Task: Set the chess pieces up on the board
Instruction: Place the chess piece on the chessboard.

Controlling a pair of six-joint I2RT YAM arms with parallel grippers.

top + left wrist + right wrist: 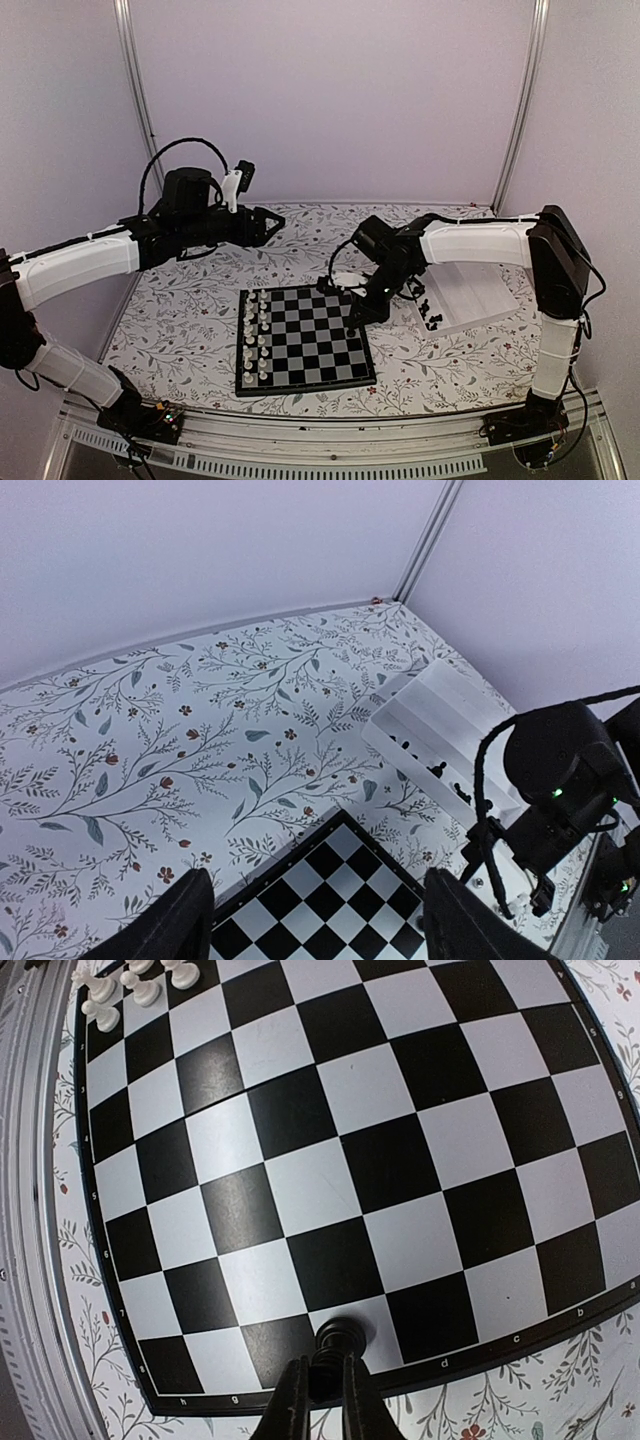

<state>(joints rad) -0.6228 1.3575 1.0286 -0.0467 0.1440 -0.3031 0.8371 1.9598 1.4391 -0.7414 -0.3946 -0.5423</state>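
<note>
Tablecloth (180, 320) bears board (305, 345), tray (478, 288); right end effector (321, 1378) pinches chessman (340, 1337), left end effector (320, 916) gapes.

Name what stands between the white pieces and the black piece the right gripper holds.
Nothing: only bare squares of the board separate the white pieces from the black piece in the right gripper; right wrist view shows it.

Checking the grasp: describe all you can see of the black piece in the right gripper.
The black piece is small, glossy, plastic-looking; only its round end shows past the right gripper, shut on it. It stands upright over a white square in the board's edge row. Whether it touches the board is unclear.
</note>
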